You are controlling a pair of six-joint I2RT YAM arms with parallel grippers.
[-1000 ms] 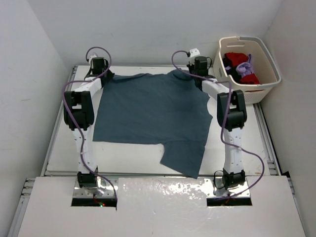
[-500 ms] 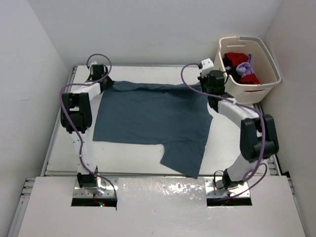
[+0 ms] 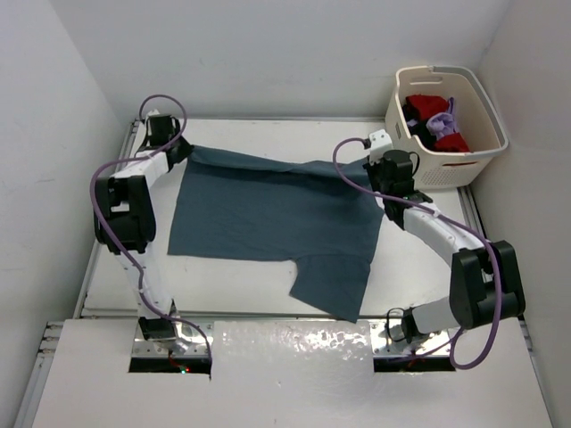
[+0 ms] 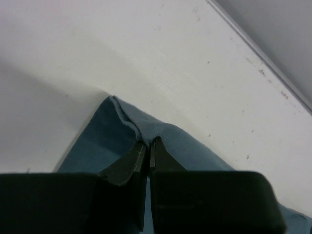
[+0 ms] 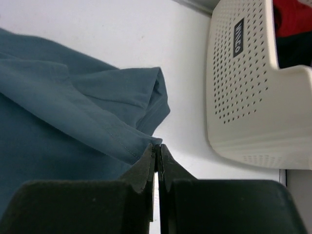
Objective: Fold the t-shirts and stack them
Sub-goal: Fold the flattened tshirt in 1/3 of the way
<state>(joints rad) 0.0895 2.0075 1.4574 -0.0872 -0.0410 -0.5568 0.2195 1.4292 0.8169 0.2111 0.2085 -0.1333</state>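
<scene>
Your teal shirt (image 3: 268,214) lies spread across the middle of the counter (image 3: 241,290). Most of its body is flat, and one sleeve reaches toward the near edge. Its far edge is drawn into a straight, creased line between the two arms and looks raised a little off the surface. Your left fingers (image 4: 129,165) are clenched on the far left corner of that edge, with the cloth pinched between the tips and a small fold of hem showing just beyond them. Your right fingers (image 5: 142,168) are clenched on the far right end, gripping the stitched hem by the other sleeve, which bunches just past the tips. Beside the right fingers, at the far right corner, stands the cream basket (image 3: 446,169), near the teal shirt but not touching it. Inside it a red shirt (image 3: 428,104), a purple shirt (image 3: 440,123) and a black shirt (image 3: 412,114) are heaped together, unfolded.
</scene>
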